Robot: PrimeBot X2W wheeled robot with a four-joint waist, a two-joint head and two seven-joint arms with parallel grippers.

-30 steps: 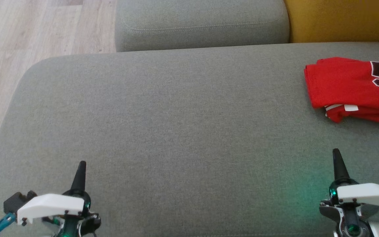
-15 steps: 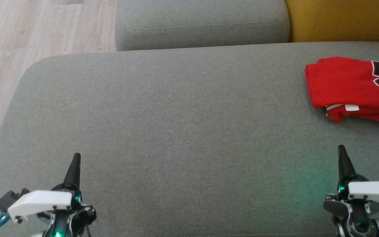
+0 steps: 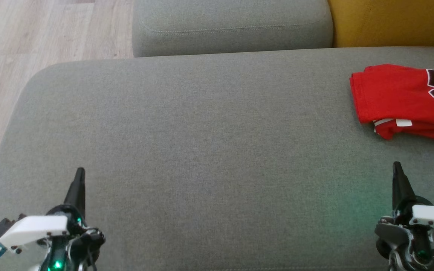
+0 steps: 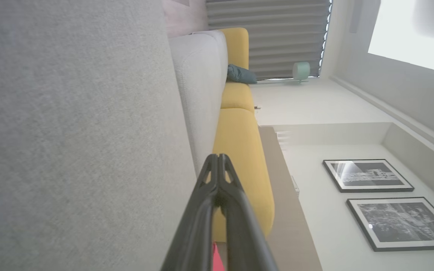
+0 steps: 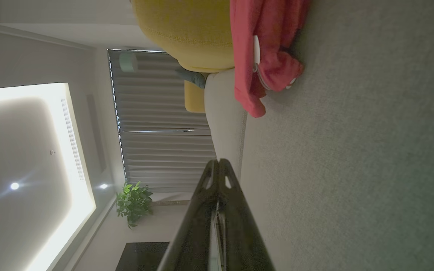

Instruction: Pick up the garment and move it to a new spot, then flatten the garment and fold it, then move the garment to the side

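The garment [image 3: 401, 98] is a red jersey with dark numerals, lying folded at the right edge of the grey sofa seat [image 3: 202, 143]; the right wrist view shows the garment [image 5: 266, 52] bunched at the top. My left gripper [image 3: 80, 171] sits at the lower left, shut with nothing in it, far from the garment. In the left wrist view my left gripper [image 4: 219, 156] has its tips pressed together. My right gripper [image 3: 396, 165] is at the lower right, shut and empty, a short way below the garment. The right gripper [image 5: 219, 162] also shows closed tips in its own wrist view.
A grey cushion [image 3: 232, 26] lies behind the seat and a yellow cushion [image 3: 390, 22] at the back right. Wooden floor [image 3: 32, 41] runs past the seat's left edge. A wide bare stretch of seat lies between the grippers.
The left gripper has drifted left and up in the view, the right gripper slightly right and up. The garment has stayed where it was.
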